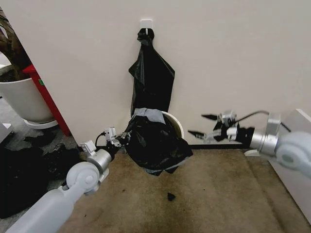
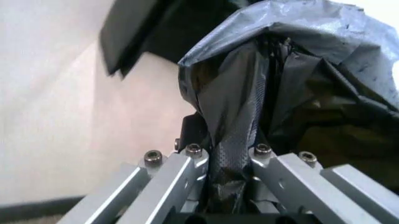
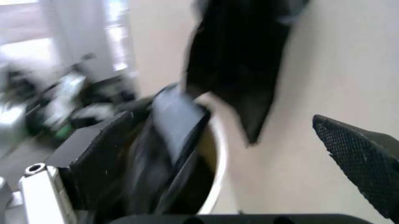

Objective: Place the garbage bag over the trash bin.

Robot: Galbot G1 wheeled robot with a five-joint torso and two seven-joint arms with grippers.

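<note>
The glossy black garbage bag [image 1: 155, 143] is draped over the trash bin [image 1: 176, 122], which leans at the foot of the wall with only a piece of white rim showing. My left gripper [image 1: 118, 138] is at the bag's left side. In the left wrist view it [image 2: 227, 151] is shut on a gathered fold of the garbage bag [image 2: 281, 70]. My right gripper [image 1: 206, 125] hangs open to the right of the bin, apart from it. The right wrist view shows its spread fingers [image 3: 361, 158], the bin's rim [image 3: 218, 154] and the bag's edge [image 3: 171, 126].
A narrower black sack [image 1: 152, 73] hangs from a wall hook [image 1: 146, 23] right above the bin. A white planter [image 1: 19, 99] and a red board [image 1: 46, 94] stand at the left, with black bundles [image 1: 24, 172] on the floor. A white box [image 1: 296, 160] is at the right.
</note>
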